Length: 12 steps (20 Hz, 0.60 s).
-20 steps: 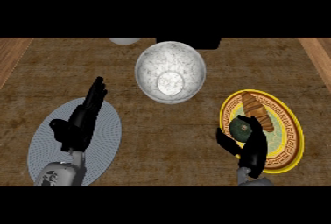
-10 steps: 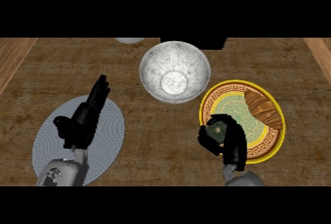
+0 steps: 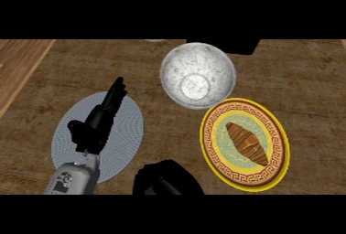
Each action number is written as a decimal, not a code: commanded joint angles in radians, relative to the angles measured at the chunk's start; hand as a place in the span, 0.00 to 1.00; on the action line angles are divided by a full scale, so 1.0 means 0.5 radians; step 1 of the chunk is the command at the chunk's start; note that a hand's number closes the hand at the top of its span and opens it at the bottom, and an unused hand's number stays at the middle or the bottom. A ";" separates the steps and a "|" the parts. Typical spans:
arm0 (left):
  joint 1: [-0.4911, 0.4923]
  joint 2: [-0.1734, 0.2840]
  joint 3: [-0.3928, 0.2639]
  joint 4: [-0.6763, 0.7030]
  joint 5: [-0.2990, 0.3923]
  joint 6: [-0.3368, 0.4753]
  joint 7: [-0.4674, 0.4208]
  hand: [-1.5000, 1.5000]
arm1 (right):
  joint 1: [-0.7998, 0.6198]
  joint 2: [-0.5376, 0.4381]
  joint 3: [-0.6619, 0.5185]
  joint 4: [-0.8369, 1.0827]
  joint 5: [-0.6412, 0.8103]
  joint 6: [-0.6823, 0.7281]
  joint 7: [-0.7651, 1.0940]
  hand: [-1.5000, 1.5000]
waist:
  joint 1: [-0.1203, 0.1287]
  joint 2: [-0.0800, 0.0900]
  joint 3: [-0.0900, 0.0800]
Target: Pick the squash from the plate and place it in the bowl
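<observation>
A white marbled bowl (image 3: 197,64) stands at the back middle of the counter. To its front right lies a yellow-rimmed patterned plate (image 3: 215,157) with a brown ridged pastry (image 3: 246,144) on it; no squash shows on the plate. My right hand (image 3: 165,180) is at the lower edge, left of the plate, a dark curled mass. The squash it lifted is hidden inside it. My left hand (image 3: 100,121) rests open, fingers pointing away, over a grey round placemat (image 3: 128,132).
The counter's wooden left edge (image 3: 20,68) runs diagonally at the far left. A dark object (image 3: 236,45) sits behind the bowl at the top. Bare counter lies between the placemat and the plate.
My right hand, curled round the dark green squash, has come off the plate and moved left and toward me. The left hand has stayed over the placemat.
</observation>
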 commanded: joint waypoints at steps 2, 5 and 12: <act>0.032 0.025 0.067 0.031 -0.015 0.051 -0.015 0.50 | -0.055 -0.282 0.129 -0.473 -0.332 0.456 -0.559 1.00 | -0.170 -0.011 -0.004; 0.059 0.055 0.135 0.024 0.036 0.034 -0.023 0.50 | -0.143 -0.555 -0.196 -0.775 -0.522 0.622 -0.750 1.00 | -0.236 -0.010 -0.008; 0.056 0.009 0.143 0.073 -0.032 0.100 -0.084 0.50 | -0.211 -0.931 -0.911 -1.151 -1.015 0.956 -0.527 1.00 | -0.269 -0.015 -0.013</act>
